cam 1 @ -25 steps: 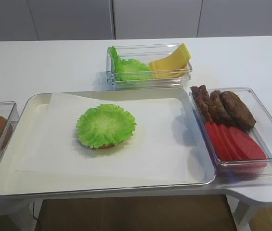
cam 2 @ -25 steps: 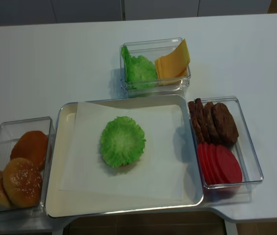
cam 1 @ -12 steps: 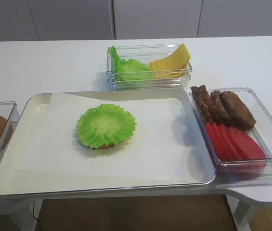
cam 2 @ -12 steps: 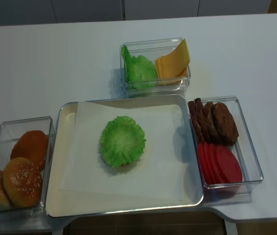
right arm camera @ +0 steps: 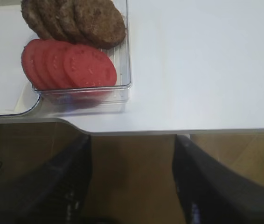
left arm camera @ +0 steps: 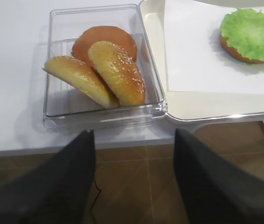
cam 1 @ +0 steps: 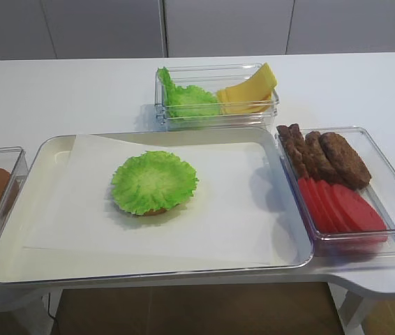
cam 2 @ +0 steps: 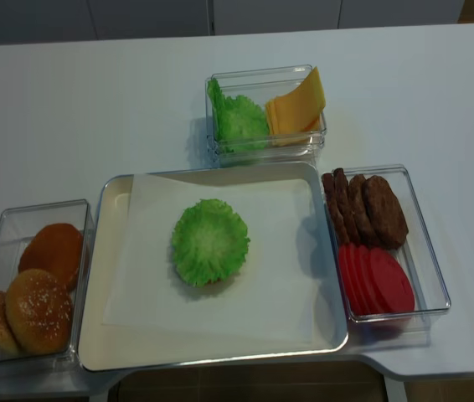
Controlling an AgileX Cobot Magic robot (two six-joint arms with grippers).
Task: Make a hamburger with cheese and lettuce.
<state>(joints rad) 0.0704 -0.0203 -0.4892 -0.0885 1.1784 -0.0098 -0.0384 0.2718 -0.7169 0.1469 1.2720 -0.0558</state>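
The hamburger (cam 1: pixel 154 183) lies mid-tray on white paper: a bun half, its brown rim (left arm camera: pixel 232 50) just showing, under a frilly green lettuce leaf (cam 2: pixel 209 241). More lettuce (cam 1: pixel 187 98) and the yellow cheese slices (cam 1: pixel 246 89) share a clear box behind the tray. My left gripper (left arm camera: pixel 134 182) hangs open and holds nothing over the floor, off the table's front edge below the bun box. My right gripper (right arm camera: pixel 132 186) is open too, with nothing in it, off the front edge below the tomato box. Neither shows in the high views.
A clear box (cam 2: pixel 44 205) left of the tray (cam 2: pixel 95 335) holds three buns (left arm camera: pixel 115 70). Another clear box (cam 1: pixel 393 188) to the right holds brown patties (cam 2: pixel 375 208) and red tomato slices (cam 2: pixel 375 280). The table's front edge has a curved notch (right arm camera: pixel 76 128).
A dark part of the right arm at the right edge of the realsense view one second ago has gone out of view. The food has not moved.
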